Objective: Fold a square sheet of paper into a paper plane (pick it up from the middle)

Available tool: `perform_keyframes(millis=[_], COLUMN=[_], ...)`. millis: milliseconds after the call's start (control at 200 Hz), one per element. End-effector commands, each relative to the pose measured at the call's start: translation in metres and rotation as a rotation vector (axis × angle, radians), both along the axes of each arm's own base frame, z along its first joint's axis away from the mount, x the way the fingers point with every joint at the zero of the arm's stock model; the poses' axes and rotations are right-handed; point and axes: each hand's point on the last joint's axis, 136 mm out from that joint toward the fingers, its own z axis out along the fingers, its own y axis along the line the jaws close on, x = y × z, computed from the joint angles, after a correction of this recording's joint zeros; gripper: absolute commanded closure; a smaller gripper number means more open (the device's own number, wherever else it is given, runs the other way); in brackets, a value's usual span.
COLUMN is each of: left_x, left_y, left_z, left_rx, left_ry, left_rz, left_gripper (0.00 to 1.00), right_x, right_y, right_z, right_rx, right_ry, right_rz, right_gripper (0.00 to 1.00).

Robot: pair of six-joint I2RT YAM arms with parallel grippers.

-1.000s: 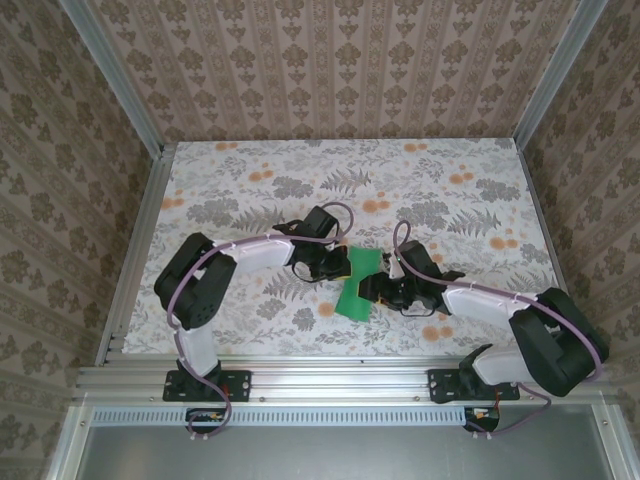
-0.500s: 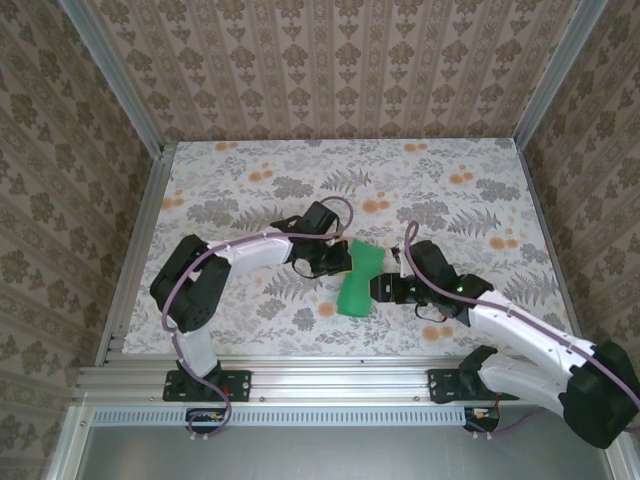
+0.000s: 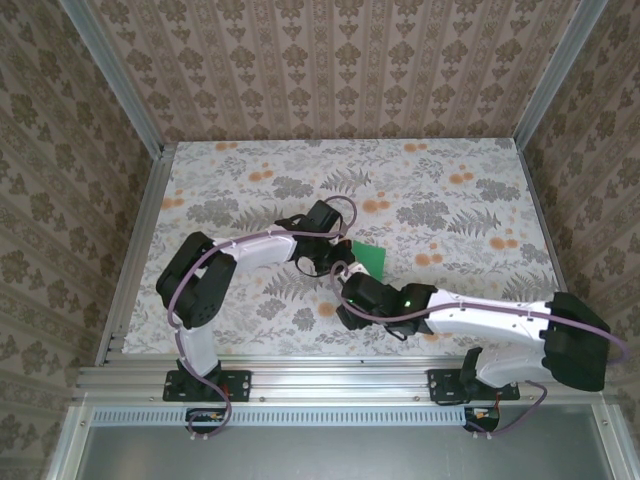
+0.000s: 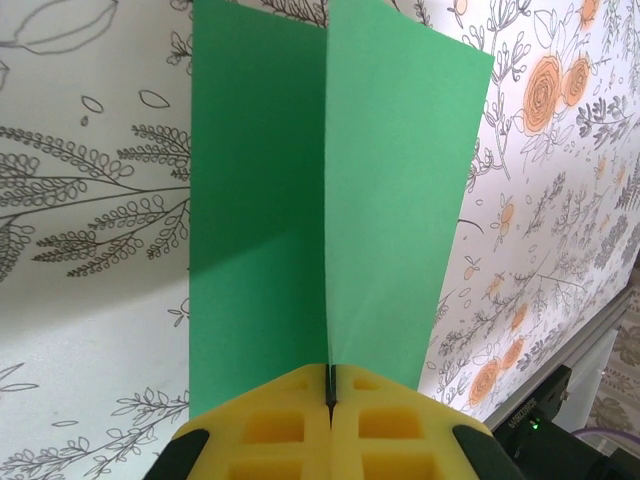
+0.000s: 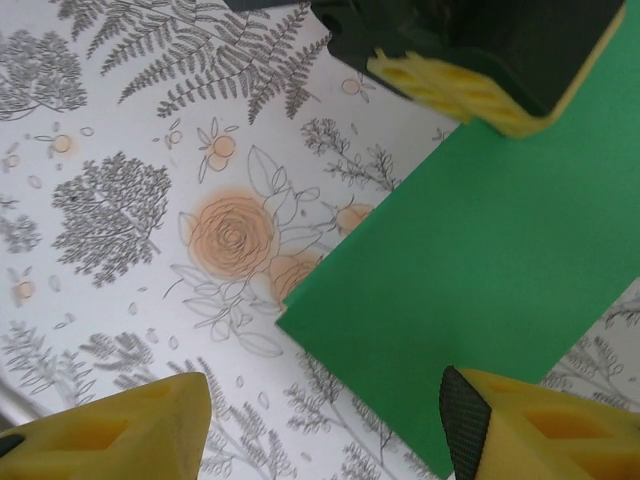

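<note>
The folded square sheet of paper [image 4: 390,200] is clamped along its crease by the left claw [image 4: 329,385], over the middle of the floral worktop [image 5: 120,150]. The right claw [image 5: 325,430] is held apart at the sheet's edge, with nothing gripped.

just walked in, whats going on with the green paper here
The left claw is shut on the square sheet of green paper, pinching it right on a centre crease, with one half of the sheet on either side. The right claw is open over one edge of the sheet, above the floral table, and is not gripping anything. The plane looks to be at an early fold, with just that one crease showing.
</note>
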Motion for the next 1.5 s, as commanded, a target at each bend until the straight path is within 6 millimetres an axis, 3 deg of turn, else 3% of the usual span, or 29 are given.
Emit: perform_keyframes(millis=[0, 95, 115, 215, 405, 890, 1070, 1115, 1225, 1265, 1340, 1385, 1495], left_x=[-0.001, -0.002, -0.002, -0.003, -0.003, -0.003, -0.002, -0.001, 0.001, 0.003, 0.006, 0.005, 0.002], left_y=[-0.005, -0.005, -0.006, -0.006, -0.006, -0.004, 0.000, 0.002, 0.011, 0.017, 0.032, 0.043, 0.069], left_z=[0.002, 0.001, 0.001, 0.001, 0.001, 0.003, 0.006, 0.008, 0.013, 0.016, 0.022, 0.026, 0.032], left_rx=[-0.006, -0.003, -0.003, -0.003, -0.004, -0.002, 0.017, 0.027, 0.057, 0.075, 0.113, 0.143, 0.206], left_ry=[0.014, 0.016, 0.016, 0.016, 0.018, 0.011, -0.008, -0.017, -0.048, -0.065, -0.100, -0.123, -0.166], left_rz=[-0.011, -0.012, -0.013, -0.017, -0.020, -0.019, -0.019, -0.014, 0.008, 0.026, 0.070, 0.101, 0.157], left_gripper=[1.00, 1.00, 1.00, 1.00, 1.00, 1.00, 0.95, 0.92, 0.71, 0.60, 0.52, 0.40, 0.36], right_x=[0.010, 0.014, 0.015, 0.023, 0.023, 0.026, 0.023, 0.023, 0.022, 0.022, 0.022, 0.023, 0.022], right_y=[0.002, 0.005, 0.003, -0.007, -0.010, -0.013, -0.013, -0.013, -0.013, -0.012, -0.014, -0.015, -0.015], right_z=[0.006, 0.004, -0.004, -0.008, -0.017, -0.004, -0.002, -0.001, -0.004, 0.000, -0.003, -0.005, -0.009], right_rx=[-0.072, -0.093, -0.127, -0.201, -0.241, -0.217, -0.181, -0.165, -0.116, -0.068, -0.014, 0.016, 0.123], right_ry=[-0.070, -0.080, -0.073, -0.105, -0.090, -0.110, -0.081, -0.072, -0.026, -0.016, 0.016, 0.036, 0.105], right_rz=[-0.001, -0.016, -0.023, -0.067, -0.075, -0.104, -0.100, -0.099, -0.098, -0.098, -0.112, -0.124, -0.128], right_gripper=[0.34, 0.34, 0.34, 0.35, 0.41, 0.86, 0.94, 0.95, 0.96, 0.96, 0.96, 0.96, 0.96])
